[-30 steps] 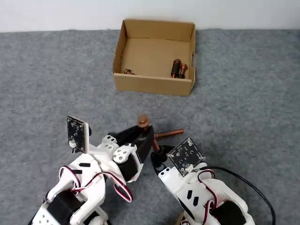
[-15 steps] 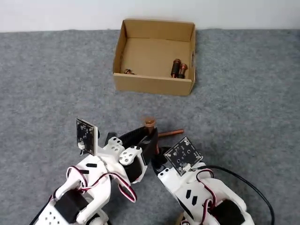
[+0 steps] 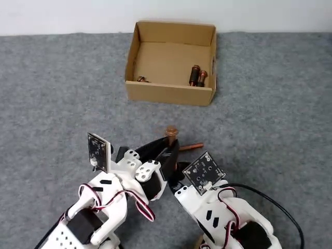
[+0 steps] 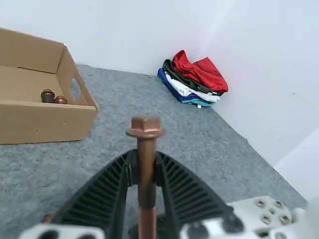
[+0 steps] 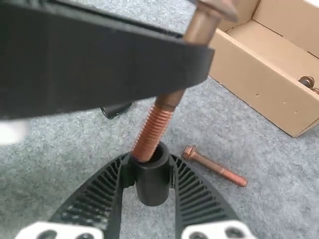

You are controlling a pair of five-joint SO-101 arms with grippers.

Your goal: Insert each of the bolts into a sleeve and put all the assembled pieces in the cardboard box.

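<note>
My left gripper (image 4: pixel 145 160) is shut on a copper bolt (image 4: pixel 146 149), held head up. In the right wrist view its threaded end (image 5: pixel 151 130) is just over the top of a black sleeve (image 5: pixel 151 177), on which my right gripper (image 5: pixel 151 167) is shut. From above, the two grippers overlap, the left one just below the bolt's head (image 3: pixel 171 132). A second bolt (image 3: pixel 191 147) lies on the carpet beside them. Another black sleeve (image 5: pixel 115 108) lies behind. The cardboard box (image 3: pixel 170 94) holds assembled pieces (image 3: pixel 197 75).
Grey carpet covers the table between the arms and the box. One more small copper piece (image 3: pixel 141 79) lies in the box's left corner. A pile of folded clothes (image 4: pixel 193 79) sits against the white wall, away from the work area.
The left arm has moved to the right with the bolt, bringing it over the sleeve in the right gripper. The right arm has stayed almost still.
</note>
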